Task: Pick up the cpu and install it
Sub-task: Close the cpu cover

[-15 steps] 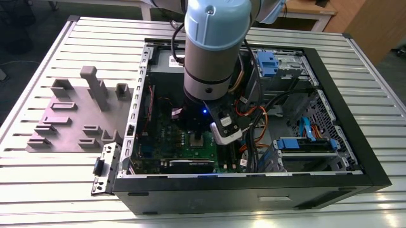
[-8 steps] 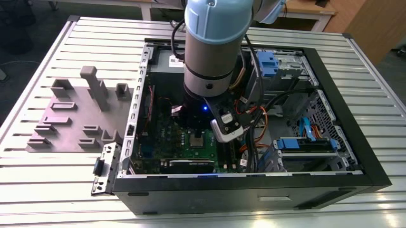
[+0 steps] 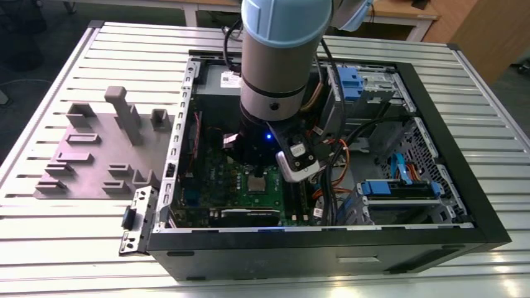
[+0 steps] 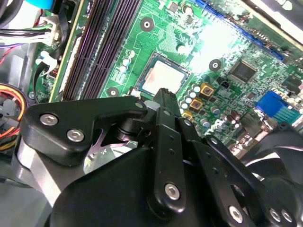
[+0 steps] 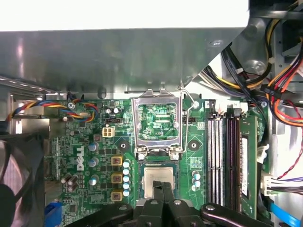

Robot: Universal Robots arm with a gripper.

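- The cpu (image 5: 152, 178) lies flat in its socket on the green motherboard (image 3: 215, 167). It is square, so no side runs longer.
- The gripper (image 5: 163, 185) hangs right over it. In the first wrist view the tips cross the cpu's edge farthest from the raised socket frame (image 5: 136, 123).
- The jaws look pressed together with nothing between them.
- The board sits in the open computer case (image 3: 463, 186), toward the exterior view's left.
- The case rests mid-table on the slatted table (image 3: 66, 248), beside a grey fixture tray (image 3: 91, 155).

Arm (image 3: 286, 56) reaches downward, claw (image 5: 163, 186) fingers seemingly pressed together.
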